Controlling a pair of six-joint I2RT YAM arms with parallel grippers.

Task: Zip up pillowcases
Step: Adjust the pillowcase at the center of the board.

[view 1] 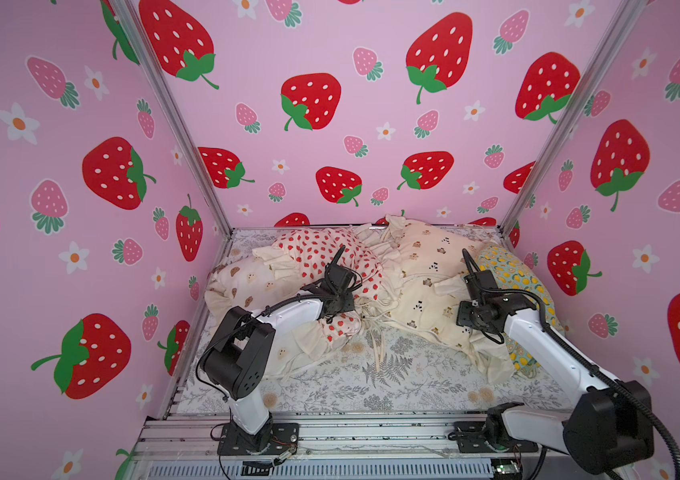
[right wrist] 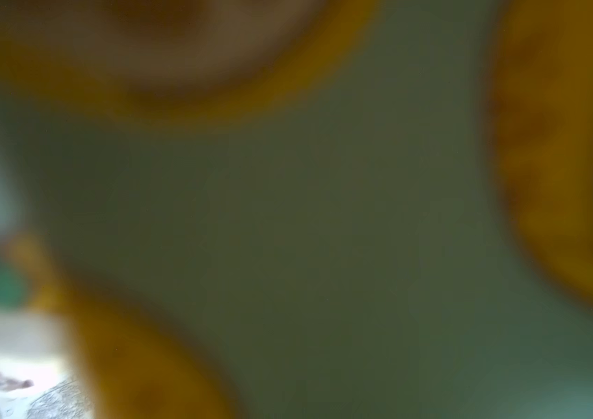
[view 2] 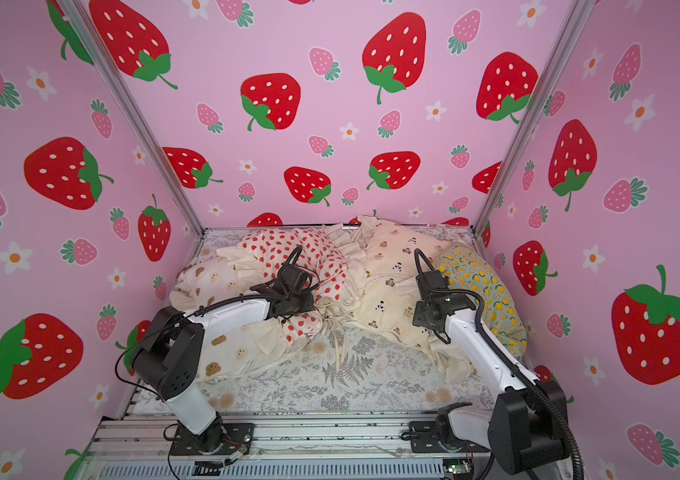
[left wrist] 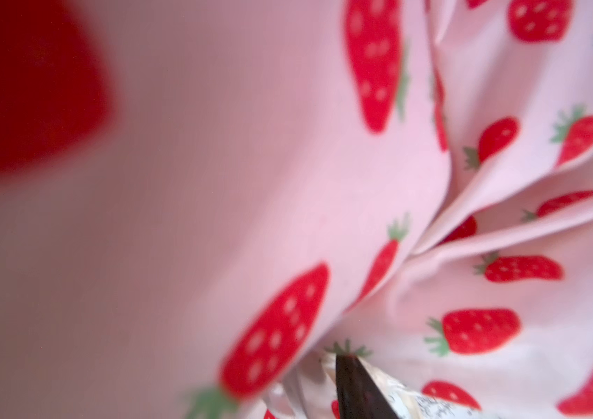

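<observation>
grip state can't be told on either side. left gripper is sunk in folds of the strawberry pillowcase; only one dark finger is seen in left wrist view. right gripper is hidden under its wrist, close by the lemon pillowcase; its wrist view is all blur. bear/panda pillowcase is heaped between them, on the fern sheet. no zip is visible. judged step: zip edge being sought. fabric shd be spread flat, one side pinned, slider found before any pull. loose ties shd be avoided.
</observation>
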